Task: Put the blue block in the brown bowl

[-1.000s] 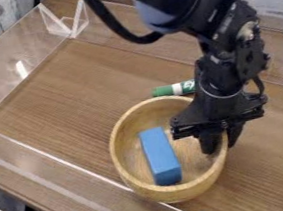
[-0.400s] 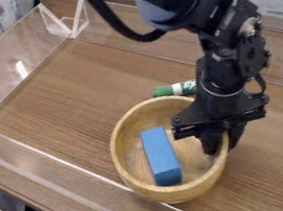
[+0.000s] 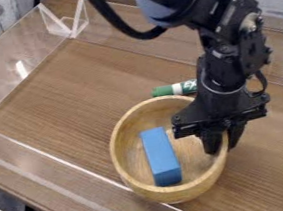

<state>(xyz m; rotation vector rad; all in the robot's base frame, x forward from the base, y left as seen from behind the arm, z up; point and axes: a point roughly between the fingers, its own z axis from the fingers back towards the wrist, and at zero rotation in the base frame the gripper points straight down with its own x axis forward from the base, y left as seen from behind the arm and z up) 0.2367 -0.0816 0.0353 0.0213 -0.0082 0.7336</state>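
Blue block (image 3: 161, 157) lies inside brown bowl (image 3: 132, 182), toward the side nearer the wooden table's (image 3: 63, 105) front edge. Black gripper (image 3: 219, 146) pinches the bowl's opposite rim, fingers pressed in around it, apart from the block. Green-and-white marker (image 3: 169, 90) on the table, just beyond the bowl.

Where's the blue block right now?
In the camera view, the blue block lies inside the brown bowl, on its left side, left of the claw.
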